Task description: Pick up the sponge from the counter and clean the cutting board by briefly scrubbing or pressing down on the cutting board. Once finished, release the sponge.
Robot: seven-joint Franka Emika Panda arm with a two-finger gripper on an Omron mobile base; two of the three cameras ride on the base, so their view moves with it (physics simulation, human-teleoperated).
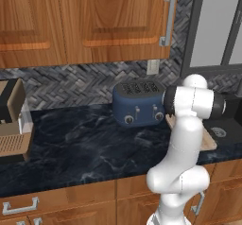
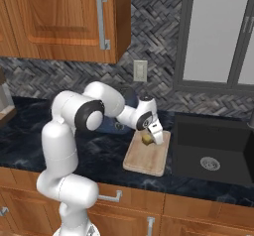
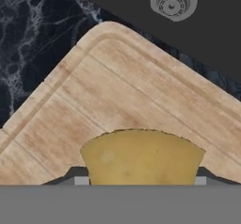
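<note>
1. The fingers [image 2: 147, 139] are clamped on the yellow sponge [image 3: 142, 156], which sits between them.
2. The sponge is held just above the cutting board [image 2: 149, 158], toward its 12 o'clock end.
3. The board lies on the dark marble bench [image 1: 85, 148]; a black sink [image 2: 213, 148] lies at its 3 o'clock, a blue toaster [image 1: 138, 103] at its 10 o'clock.

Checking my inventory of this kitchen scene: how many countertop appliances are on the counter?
2: a blue toaster against the backsplash beside the cutting board, and a black-and-tan coffee machine at the counter's left end. The arm could hide others.
</note>
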